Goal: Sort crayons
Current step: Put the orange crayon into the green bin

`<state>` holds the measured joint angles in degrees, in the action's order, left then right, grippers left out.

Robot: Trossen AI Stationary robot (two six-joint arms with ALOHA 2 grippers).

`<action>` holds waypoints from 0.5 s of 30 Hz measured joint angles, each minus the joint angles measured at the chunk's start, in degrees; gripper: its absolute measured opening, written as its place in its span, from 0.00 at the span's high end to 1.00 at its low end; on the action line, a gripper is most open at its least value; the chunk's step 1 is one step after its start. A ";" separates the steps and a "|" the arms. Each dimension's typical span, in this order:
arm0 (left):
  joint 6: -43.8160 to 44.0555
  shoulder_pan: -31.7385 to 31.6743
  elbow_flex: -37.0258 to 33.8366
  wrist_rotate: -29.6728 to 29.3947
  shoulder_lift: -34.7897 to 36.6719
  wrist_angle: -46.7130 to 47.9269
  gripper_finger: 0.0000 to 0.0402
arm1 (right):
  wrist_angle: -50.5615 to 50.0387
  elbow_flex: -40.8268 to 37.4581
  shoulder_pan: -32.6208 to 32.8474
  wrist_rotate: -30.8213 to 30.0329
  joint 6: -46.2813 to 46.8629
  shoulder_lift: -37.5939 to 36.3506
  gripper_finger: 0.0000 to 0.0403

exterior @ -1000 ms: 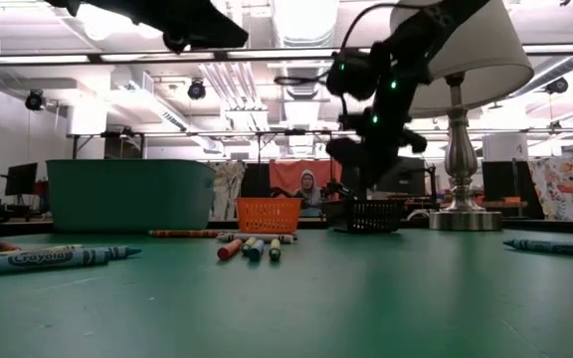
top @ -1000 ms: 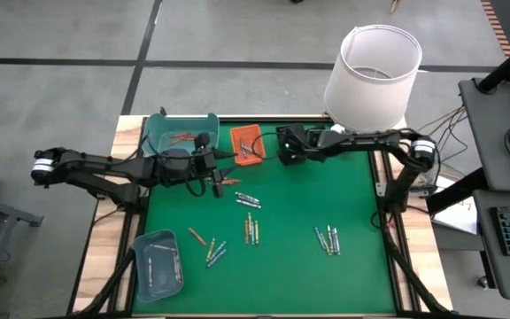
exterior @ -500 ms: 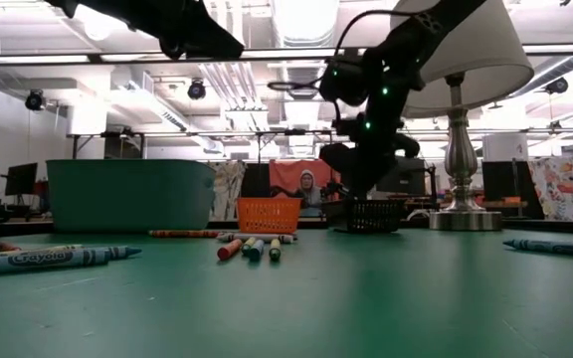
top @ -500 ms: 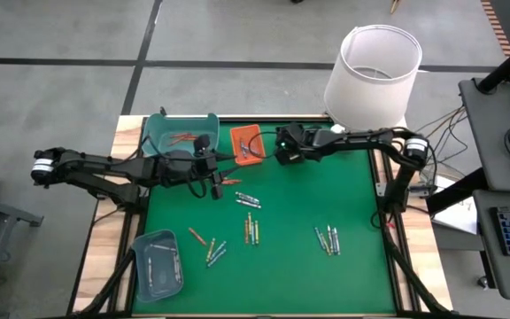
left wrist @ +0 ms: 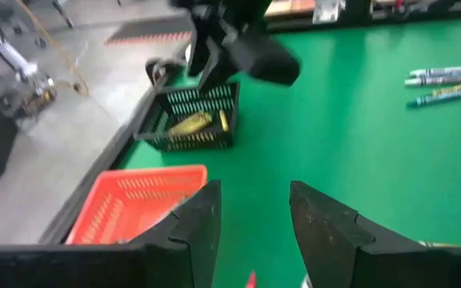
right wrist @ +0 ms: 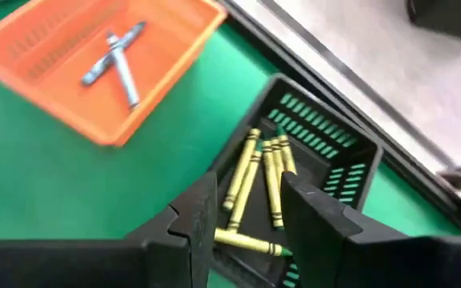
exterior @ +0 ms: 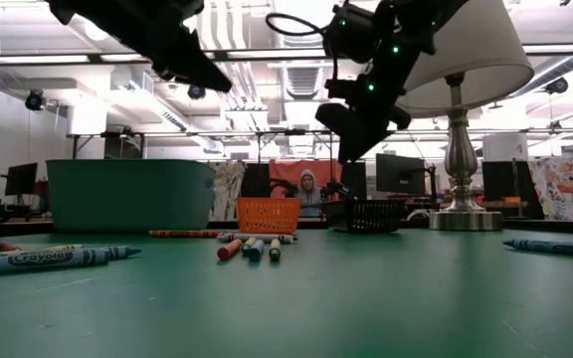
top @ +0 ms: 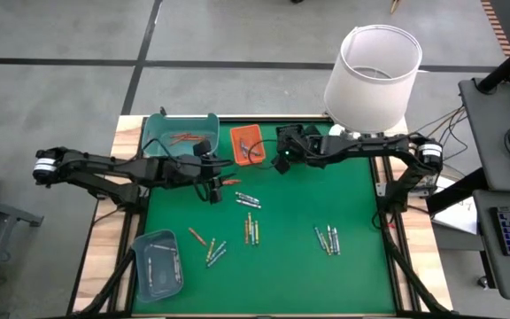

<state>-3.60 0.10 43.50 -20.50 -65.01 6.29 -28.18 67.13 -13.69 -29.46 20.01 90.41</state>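
Yellow crayons (right wrist: 256, 180) already lie in the black tray (right wrist: 350, 160) under my spread, empty right gripper (right wrist: 242, 210), but I still count several loose clusters (top: 251, 229) on the mat beyond it, with my left gripper (left wrist: 250, 220) also spread.

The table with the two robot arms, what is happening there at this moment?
Two arms are sorting crayons into small trays by colour. The right gripper hangs open and empty above the black tray, which holds yellow crayons. The orange tray beside it holds two blue crayons. The left gripper is open over the green mat, near the teal bin. Several loose crayons lie unsorted on the mat.
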 joint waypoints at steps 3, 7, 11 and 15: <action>2.25 0.00 0.00 0.04 -0.20 2.67 0.67 | -0.31 0.00 1.79 2.96 -2.86 0.00 0.68; 3.61 0.01 0.00 1.23 -0.27 6.43 0.67 | -0.31 0.00 3.73 11.05 -4.89 0.00 0.68; 4.39 0.06 -0.02 8.39 -0.27 8.20 0.67 | -0.35 0.00 5.54 19.27 -7.12 0.00 0.70; 7.44 0.11 -0.01 18.36 -0.33 9.71 0.67 | -0.35 0.00 7.42 24.15 -7.22 0.00 0.71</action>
<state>3.84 0.21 43.50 -2.14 -65.34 16.00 -28.53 67.13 -6.26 -5.31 12.80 90.41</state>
